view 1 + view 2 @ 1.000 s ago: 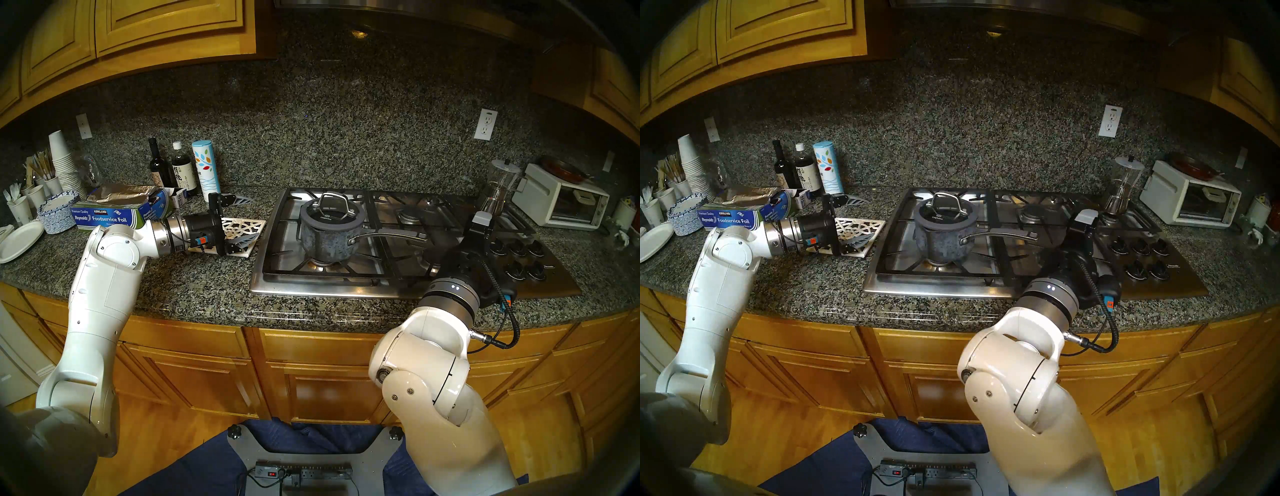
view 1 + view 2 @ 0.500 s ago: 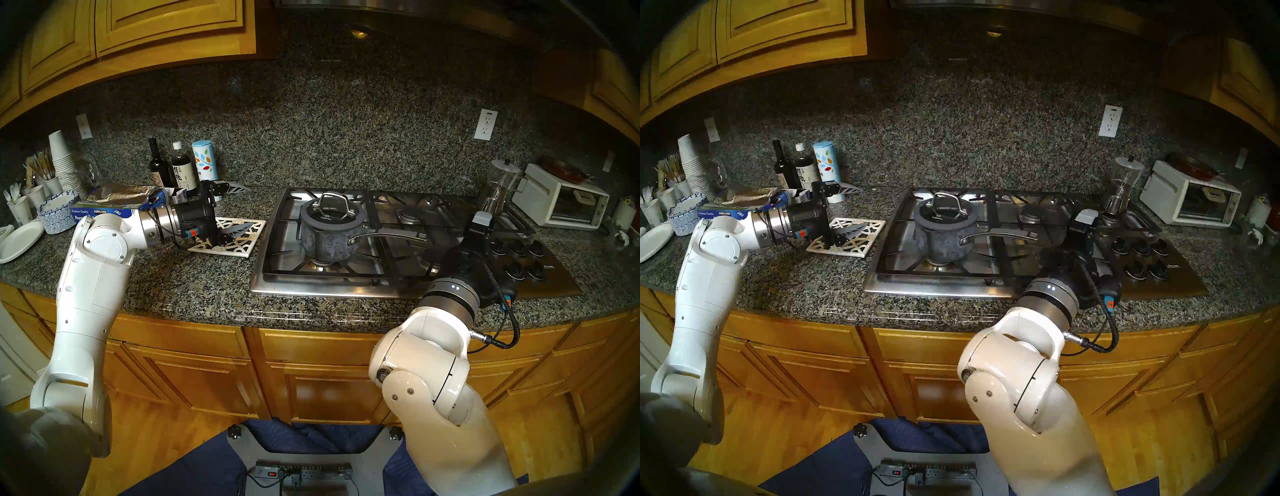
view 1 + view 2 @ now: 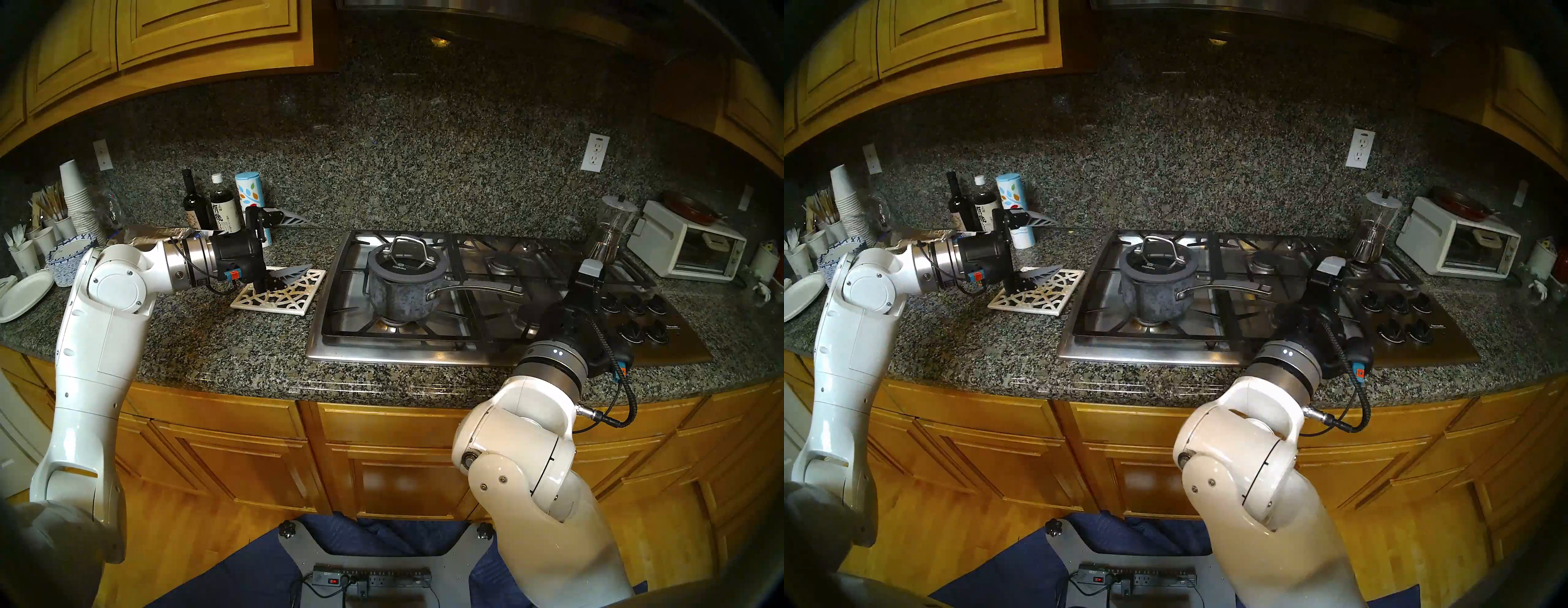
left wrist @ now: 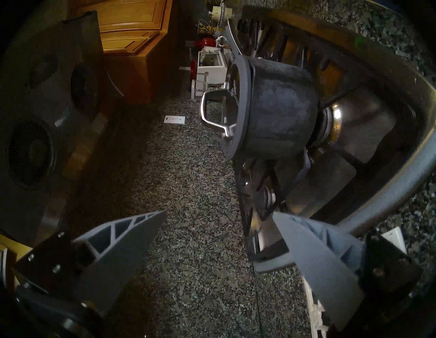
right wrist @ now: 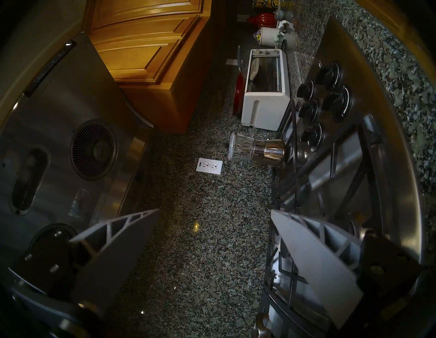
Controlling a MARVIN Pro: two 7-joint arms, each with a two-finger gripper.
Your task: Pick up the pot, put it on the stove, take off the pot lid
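Note:
The dark grey mottled pot [image 3: 399, 293] stands on the front left burner of the stainless stove [image 3: 382, 344], its long handle [image 3: 475, 291] pointing right. The glass pot lid [image 3: 405, 262] with its silver loop sits on the pot. My left gripper [image 3: 313, 245] is open and empty, above the trivet, left of the stove and pointing at the pot. The left wrist view shows the pot [image 4: 283, 111] and lid [image 4: 238, 106] ahead of the left gripper [image 4: 219, 213]. My right gripper [image 5: 215, 210] is open and empty over the stove's right half, beyond the handle's end.
A white lattice trivet [image 3: 280, 293] lies left of the stove. Bottles [image 3: 220, 208], paper cups [image 3: 76, 199] and plates crowd the far left. A glass coffee pot [image 3: 611, 229] and white toaster oven [image 3: 687, 246] stand at the right. Black knobs [image 3: 636, 314] line the stove's right end.
My left gripper has risen and drawn back from low over the trivet, still open. The right arm, the pot and the lid have not moved.

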